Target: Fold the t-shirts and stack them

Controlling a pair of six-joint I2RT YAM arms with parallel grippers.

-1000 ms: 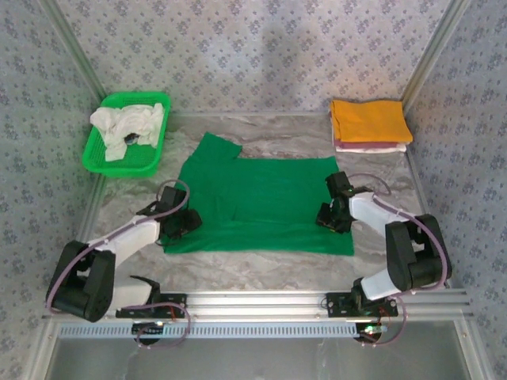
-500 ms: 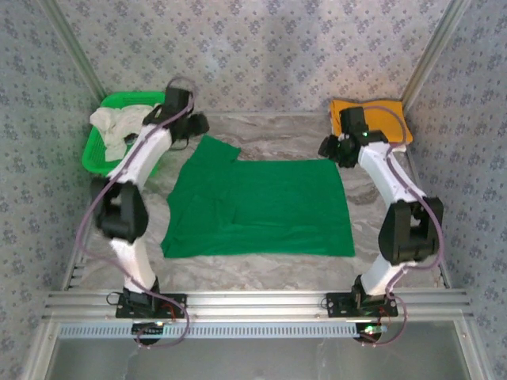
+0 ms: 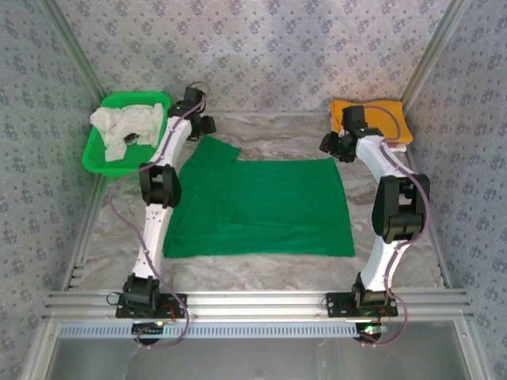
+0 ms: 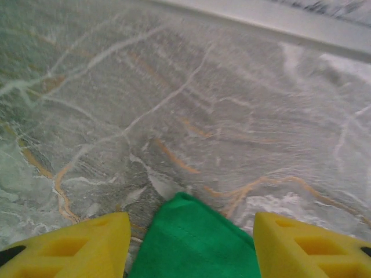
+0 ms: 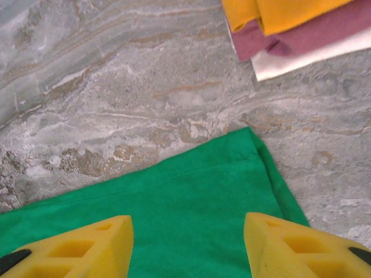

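Stack (image 3: 384,123) of three done; green t-shirt (image 3: 261,210), whitish t-shirts (image 3: 127,123) in basket (image 3: 127,168) unfolded; left gripper (image 4: 191,231), right gripper (image 5: 188,237) gape empty.

Bright, even, diffuse light is thrown from above. In the top view the green t-shirt (image 3: 261,206) is rendered sharply, and a faint shadow is seen on the back wall (image 3: 293,39) beyond it. In the left wrist view the table (image 4: 174,116) beyond the shirt's corner is smeared by blur. In the right wrist view the marble around the shirt is shown crisper.
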